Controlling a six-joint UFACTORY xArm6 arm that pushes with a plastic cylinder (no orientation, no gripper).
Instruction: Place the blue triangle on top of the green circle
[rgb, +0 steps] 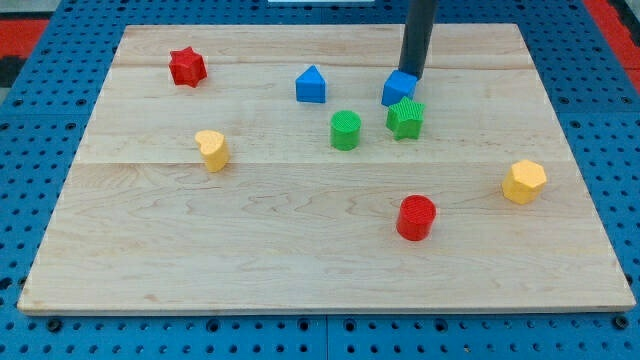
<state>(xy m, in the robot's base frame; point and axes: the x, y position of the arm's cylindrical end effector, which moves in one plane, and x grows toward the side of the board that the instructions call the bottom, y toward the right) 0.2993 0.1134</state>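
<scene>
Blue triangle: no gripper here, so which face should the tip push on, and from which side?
Push the blue triangle on its upper-left face, coming from the view's top left, my judgement. The green circle sits toward its lower right, apart. My tip is now at the blue cube, far right.

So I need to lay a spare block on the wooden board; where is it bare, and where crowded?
Bare: the view's bottom left, below the yellow heart block and left of the red cylinder. Crowded: top centre, where my tip touches the blue cube by the green star, green cylinder and blue triangle.
</scene>
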